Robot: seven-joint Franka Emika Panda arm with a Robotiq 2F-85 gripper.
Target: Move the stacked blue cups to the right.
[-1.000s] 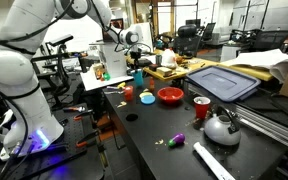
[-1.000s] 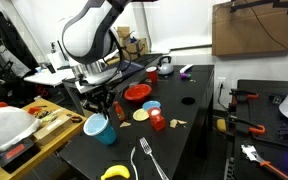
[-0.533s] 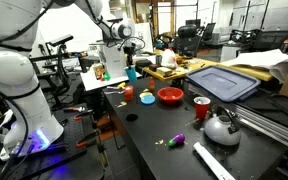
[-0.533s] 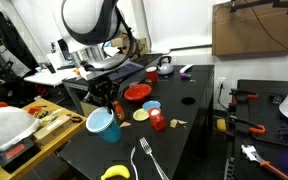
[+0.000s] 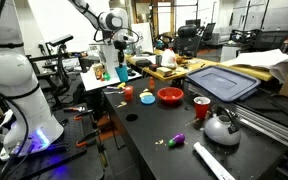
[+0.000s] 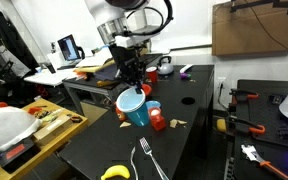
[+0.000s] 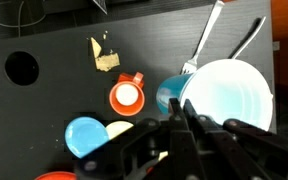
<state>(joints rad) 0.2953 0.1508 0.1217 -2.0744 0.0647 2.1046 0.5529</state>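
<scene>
My end effector [image 6: 132,84] is closed on the stacked blue cups [image 6: 135,108], and it grips them at the rim. The cups hang directly under it, in the air above the black bench [image 6: 199,130], and they touch nothing else. In the wrist view their wide open rim lies just to the right of my fingers [image 7: 174,125]. Far below on the bench I see a fork [image 7: 209,35], a small red cup [image 7: 127,96] and a low blue dish [image 7: 84,136].
</scene>
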